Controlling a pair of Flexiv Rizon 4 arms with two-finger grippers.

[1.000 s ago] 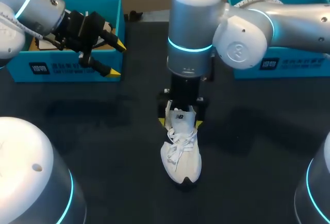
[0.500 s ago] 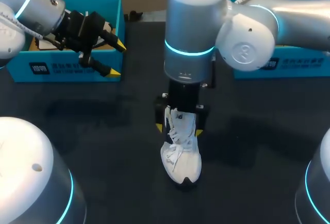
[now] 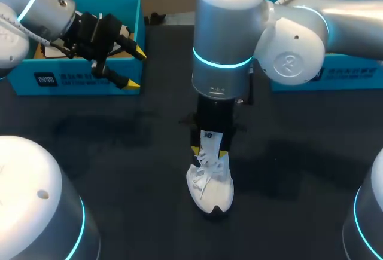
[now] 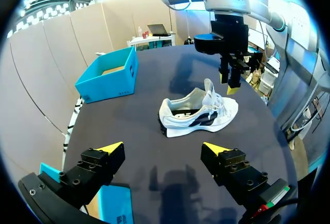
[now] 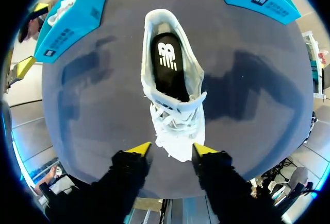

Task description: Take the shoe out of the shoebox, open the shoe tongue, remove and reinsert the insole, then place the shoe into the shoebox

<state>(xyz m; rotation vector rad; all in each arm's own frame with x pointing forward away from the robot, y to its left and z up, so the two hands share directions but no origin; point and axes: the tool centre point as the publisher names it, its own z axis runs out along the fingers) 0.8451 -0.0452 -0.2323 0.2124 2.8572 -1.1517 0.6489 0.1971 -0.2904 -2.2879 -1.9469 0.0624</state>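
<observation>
A white shoe stands upright on the black table, toe toward the front edge; it also shows as the shoe. My right gripper points straight down over it. In the right wrist view the gripper has its yellow tips pressed on both sides of the raised tongue. Ahead of them, the black insole lies inside the shoe. My left gripper hangs open and empty in front of the left blue shoebox, and its own view shows that gripper well away from the shoe.
A second blue shoebox stands at the back right, under my right arm. Both boxes sit along the table's far edge. Dark tabletop surrounds the shoe on all sides.
My right gripper has risen over the shoe and narrowed its fingers from wide open onto the tongue. The left arm and the shoe have stayed put.
</observation>
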